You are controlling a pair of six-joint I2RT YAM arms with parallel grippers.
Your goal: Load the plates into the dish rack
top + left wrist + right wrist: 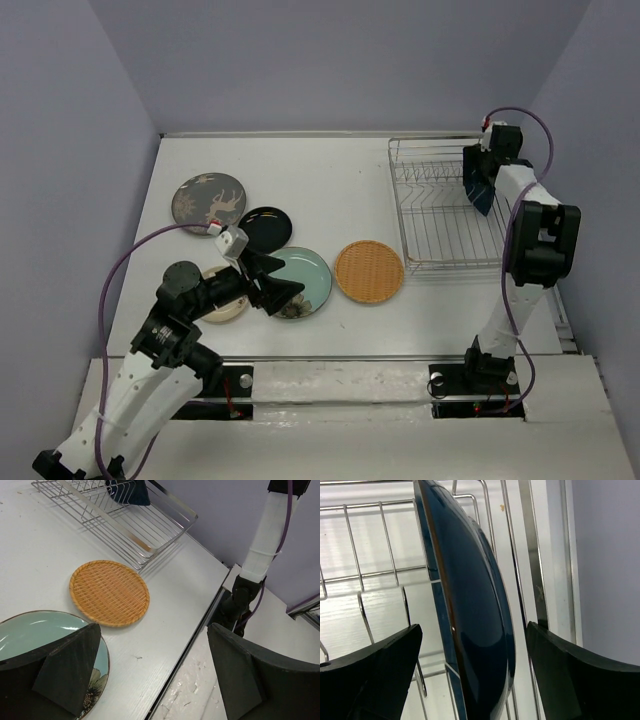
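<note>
The dish rack (450, 266) stands at the back right. The dark blue plate (480, 190) stands on edge in it between tines (470, 605). My right gripper (478, 172) is open around that plate, its fingers (380, 670) apart from both faces. On the table lie the grey-brown patterned plate (209, 199), the glossy black plate (266, 229), the cream plate (226, 303) partly under my left arm, the pale teal flower plate (308, 283) and the orange woven plate (369, 270). My left gripper (278, 290) is wide open and empty, one finger (65, 665) over the teal plate's rim (30, 630).
The orange plate (109, 592) lies between the teal plate and the rack (150, 530). The table's front edge (200, 630) runs near the bases of my arms. The right arm's base (240, 600) stands at that edge. Purple walls enclose the table.
</note>
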